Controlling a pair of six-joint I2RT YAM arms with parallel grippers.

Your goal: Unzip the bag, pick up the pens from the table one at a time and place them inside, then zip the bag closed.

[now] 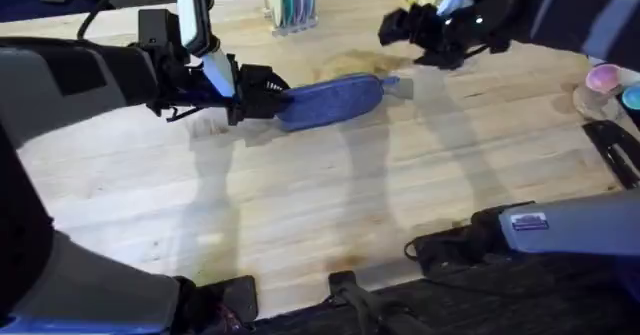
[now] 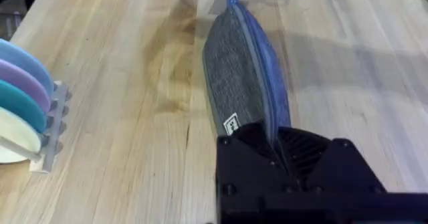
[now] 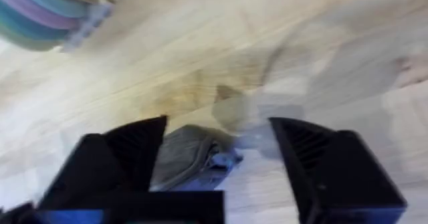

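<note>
Table (image 1: 330, 205): pale plank wood, stained patch beside bag. Bag (image 1: 335, 100) lies mid-table, toward far edge. Left gripper (image 1: 272, 93) clamped on its near end, likely anchoring it for the zipper. Right gripper (image 3: 217, 154) fingers spread wide, above the bag's other end. Coloured plates in rack (image 2: 23, 114) at far edge

The table (image 2: 120, 117) looks like pale wood, smooth with a soft sheen, its grain and plank seams showing. The bag (image 2: 244, 83) is woven cloth, matt and slightly rough, grey-blue. The left claw (image 2: 284, 158) looks like matt black plastic with ribbed inner faces.
</note>
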